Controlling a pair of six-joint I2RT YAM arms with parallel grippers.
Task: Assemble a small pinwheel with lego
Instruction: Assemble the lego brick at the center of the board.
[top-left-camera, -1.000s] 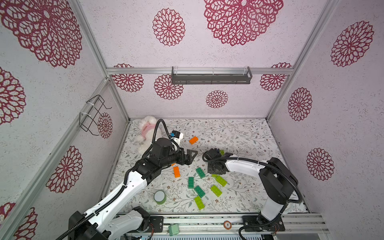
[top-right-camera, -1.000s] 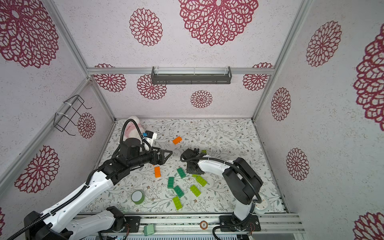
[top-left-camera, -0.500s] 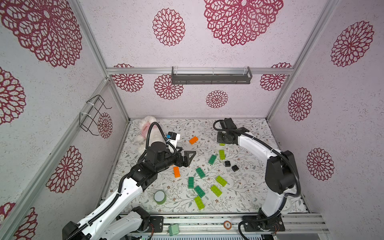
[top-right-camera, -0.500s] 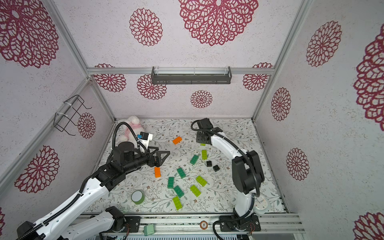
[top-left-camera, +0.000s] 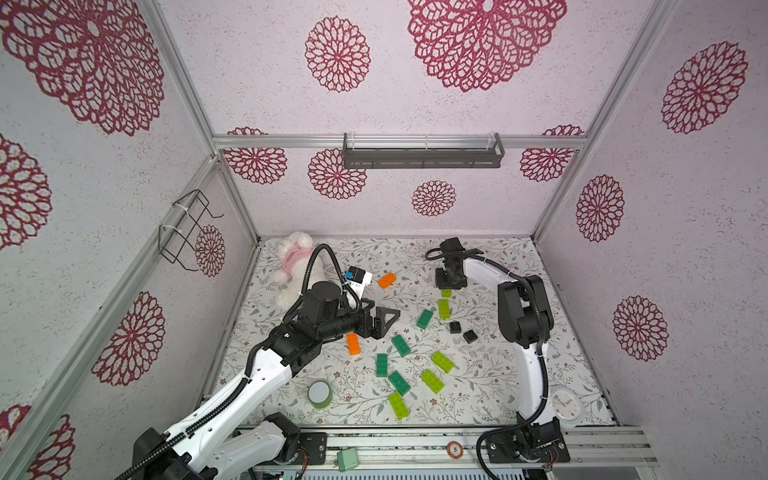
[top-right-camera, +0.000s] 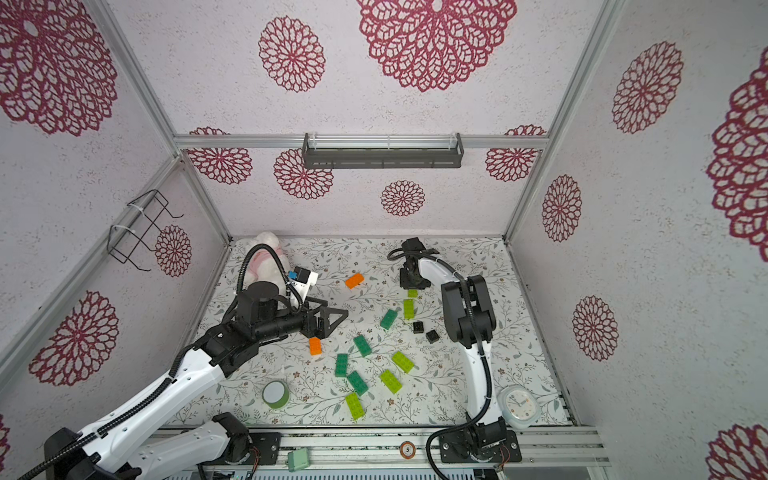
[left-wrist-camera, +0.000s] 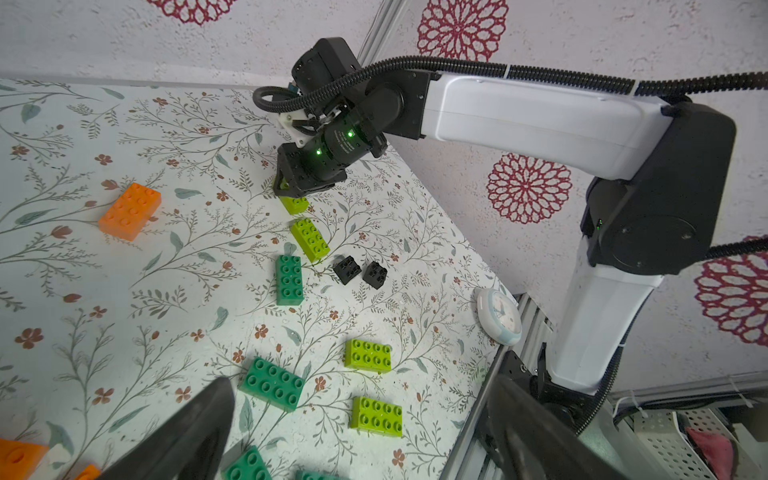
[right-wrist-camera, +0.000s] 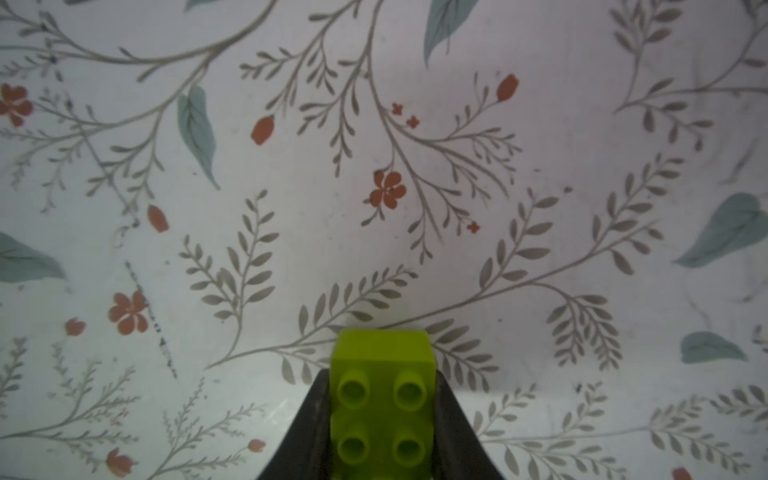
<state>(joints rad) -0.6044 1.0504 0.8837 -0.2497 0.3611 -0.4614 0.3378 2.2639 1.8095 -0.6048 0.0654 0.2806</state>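
Lime plastic brick (right-wrist-camera: 382, 353) is gripped by the right fingers (right-wrist-camera: 309, 428), behind the two black bricks (top-left-camera: 455, 327), toward the back wall.
The left fingers (left-wrist-camera: 195, 428) are spread wide and empty. The bricks are judged light, stiff and smooth, best pinched across the long flat sides. Counted: five lime, four dark green bricks (top-left-camera: 400, 345), three orange bricks (top-left-camera: 386, 280), two black. The loose ones are mostly placed beside and before the black bricks.
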